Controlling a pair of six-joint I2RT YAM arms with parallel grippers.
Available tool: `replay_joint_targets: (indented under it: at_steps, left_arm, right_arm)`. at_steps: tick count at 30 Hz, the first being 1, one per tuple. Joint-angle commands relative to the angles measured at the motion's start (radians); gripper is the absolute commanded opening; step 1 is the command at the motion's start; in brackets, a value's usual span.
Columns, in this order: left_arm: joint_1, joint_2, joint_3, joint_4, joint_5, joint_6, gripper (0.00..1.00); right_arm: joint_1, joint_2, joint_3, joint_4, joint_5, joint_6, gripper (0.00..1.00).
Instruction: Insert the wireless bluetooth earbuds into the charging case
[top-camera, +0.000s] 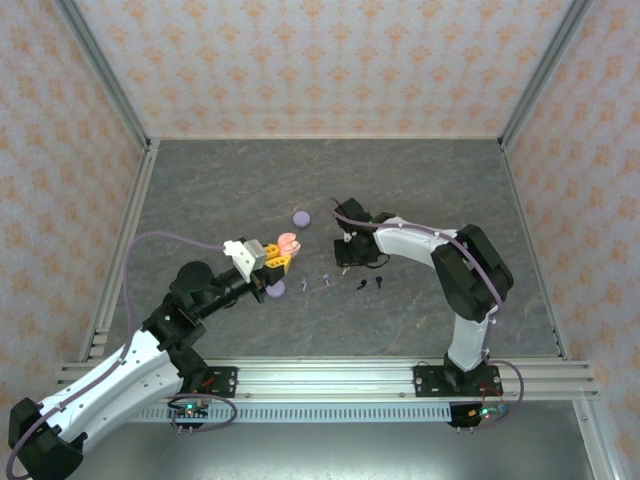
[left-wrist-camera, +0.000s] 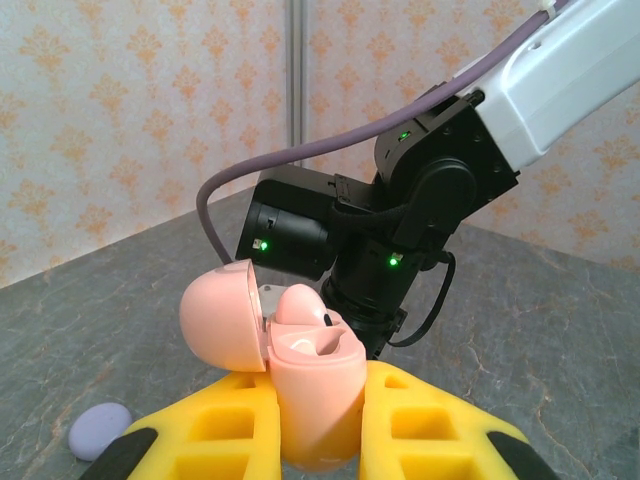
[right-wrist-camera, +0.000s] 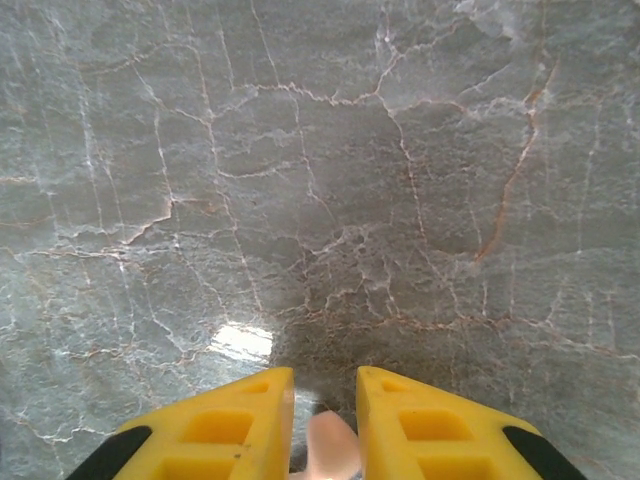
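Earbuds (top-camera: 328, 281) loose near lavender case (top-camera: 276, 289)

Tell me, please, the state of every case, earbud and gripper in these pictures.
Pink case: open, lid tipped back, held upright.
Left gripper: shut on the pink case.
Right gripper: part open around a pink earbud.
Lavender case: closed, lying on the table.
Black earbuds: loose on the table, outside any case.
Lavender earbuds: loose on the table.
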Motion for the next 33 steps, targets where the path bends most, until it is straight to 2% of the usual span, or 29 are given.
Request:
replay_joint_targets:
  at_steps: [1, 8, 16, 33]
  left_arm:
    - [-0.011, -0.002, 0.012, 0.015, -0.015, 0.024, 0.00]
    - [-0.010, -0.006, 0.010, 0.011, -0.019, 0.025, 0.00]
    - [-0.010, -0.014, 0.006, 0.012, -0.025, 0.023, 0.00]
    - [-0.010, -0.013, 0.009, 0.009, -0.030, 0.019, 0.00]
  right_arm:
    - [0.011, 0.022, 0.026, -0.026, 0.001, -0.011, 0.24]
    - [0.010, -0.035, 0.011, -0.041, 0.045, 0.010, 0.31]
    - [0.012, -0.042, -0.024, -0.057, 0.027, 0.056, 0.34]
    - [0.029, -0.026, -0.041, -0.117, 0.004, 0.059, 0.28]
